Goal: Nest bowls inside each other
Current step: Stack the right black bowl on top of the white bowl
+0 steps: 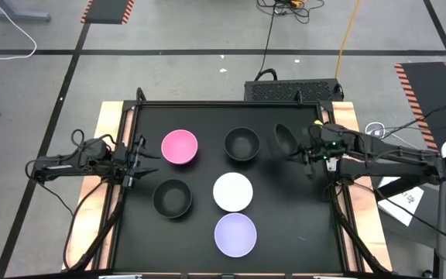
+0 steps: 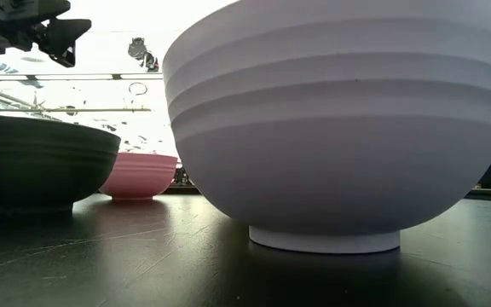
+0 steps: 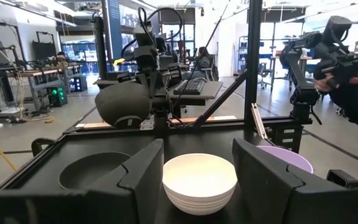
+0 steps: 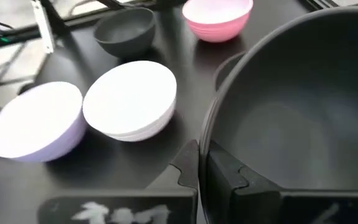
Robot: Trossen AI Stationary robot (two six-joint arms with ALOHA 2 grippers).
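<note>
Bench (image 1: pixel 207 116): black top, five bowls sitting loose on it, none nested yet. Pink bowl (image 1: pixel 180 147) back left, black bowl (image 1: pixel 241 143) back centre, second black bowl (image 1: pixel 172 198) front left, white bowl (image 1: pixel 232 191) centre, lavender bowl (image 1: pixel 235 235) nearest the front edge, just beside the white one.

Step in hand, my read: first nest. Right claw (image 1: pixel 299 149) is pinched shut on the rim of a third black bowl (image 4: pixel 303 118), held tilted above the bench at back right. Closest target is the back-centre black bowl, near the carried one, on its left.

Next move needs: carry across over that bowl, level the held one so it's mouth-up, lower until it seats, then release. The tilt is the risk; it could seat crooked.

Left claw (image 1: pixel 139 160) waits at the left edge between the pink and front-left black bowls, fingers spread, holding nothing; white bowl sits straight ahead of it.
</note>
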